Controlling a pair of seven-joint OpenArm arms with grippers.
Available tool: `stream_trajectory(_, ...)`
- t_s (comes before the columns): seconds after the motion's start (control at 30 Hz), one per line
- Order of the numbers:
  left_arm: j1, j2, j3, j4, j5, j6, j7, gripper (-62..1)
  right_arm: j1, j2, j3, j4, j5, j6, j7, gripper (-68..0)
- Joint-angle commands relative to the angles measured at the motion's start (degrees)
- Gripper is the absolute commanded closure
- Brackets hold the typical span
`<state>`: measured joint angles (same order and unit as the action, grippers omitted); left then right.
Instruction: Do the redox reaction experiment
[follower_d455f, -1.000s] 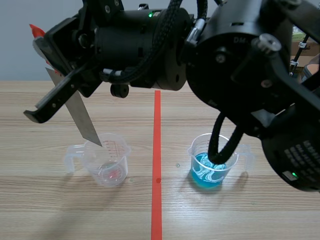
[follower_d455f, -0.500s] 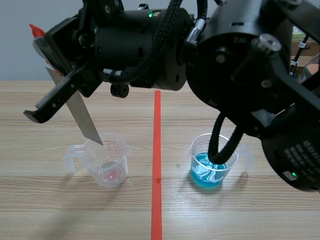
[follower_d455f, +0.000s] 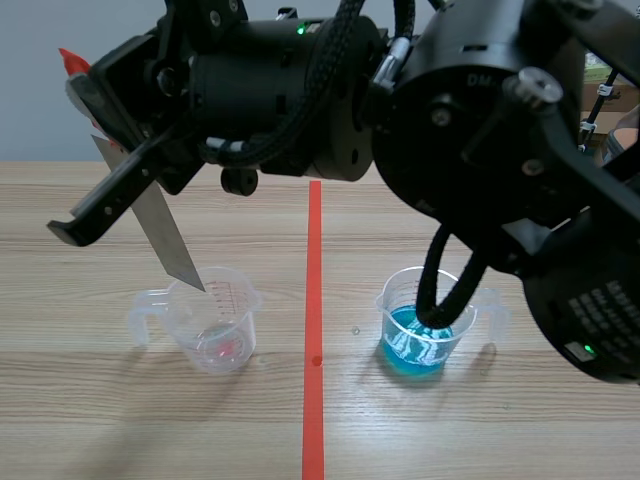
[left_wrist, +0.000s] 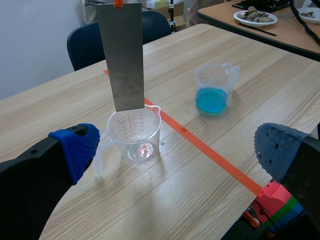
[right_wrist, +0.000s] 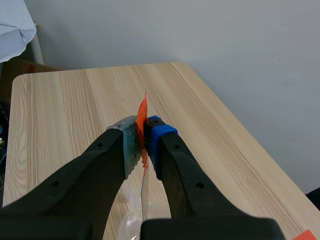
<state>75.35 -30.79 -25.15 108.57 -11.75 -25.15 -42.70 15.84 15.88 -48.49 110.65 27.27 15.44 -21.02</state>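
Hanging from the right pincer (right_wrist: 142, 132), the metal strip (left_wrist: 125, 55) is being held by its upper end, where a scrap of orange tape (right_wrist: 142, 112) is sticking out past the pads (right_wrist: 157, 132). The pads are being pressed against the strip's two faces, so this pincer is clamped on it. The strip's long axis is being carried steeply downward, slanted in the scene view. Its lower end is at the rim of the clear beaker (follower_d455f: 215, 320), which is standing between the tape line (follower_d455f: 314, 300) and the left edge of the table (follower_d455f: 100, 420). Whether the end is already below the rim cannot be told. The blue-liquid beaker (follower_d455f: 425, 325) is standing across the line, toward the right edge, well apart from the strip. The left pincer (left_wrist: 177, 145) is being held wide apart, gripping nothing, with the clear beaker ahead of it between its fingers (left_wrist: 75, 145).

The coming move is judged to be turning on one relation: the clear beaker's mouth is lying right under the strip's lower end. A dip there would only be following the strip's own axis downward. A dip in the blue liquid would be calling for a lift and a carry across the line first. The right arm is judged the nearer, the strip being in its grip.
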Motion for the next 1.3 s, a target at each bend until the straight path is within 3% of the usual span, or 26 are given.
stream_trajectory(0.0, 0.1, 0.2, 0.3, 0.5, -0.4, 0.1, -0.9, -62.3, 0.8, -0.2, 0.2, 1.0, 0.3, -0.2, 0.8, -0.8)
stream_trajectory(0.73, 0.1, 0.2, 0.3, 0.5, -0.4, 0.1, -0.9, -62.3, 0.8, 0.3, 0.2, 1.0, 0.4, -0.2, 0.8, -0.8)
stream_trajectory(1.27, 0.1, 0.2, 0.3, 0.5, -0.4, 0.1, -0.9, -62.3, -3.6, 8.7, 5.3, 7.7, 1.9, 0.1, 4.1, -0.8)
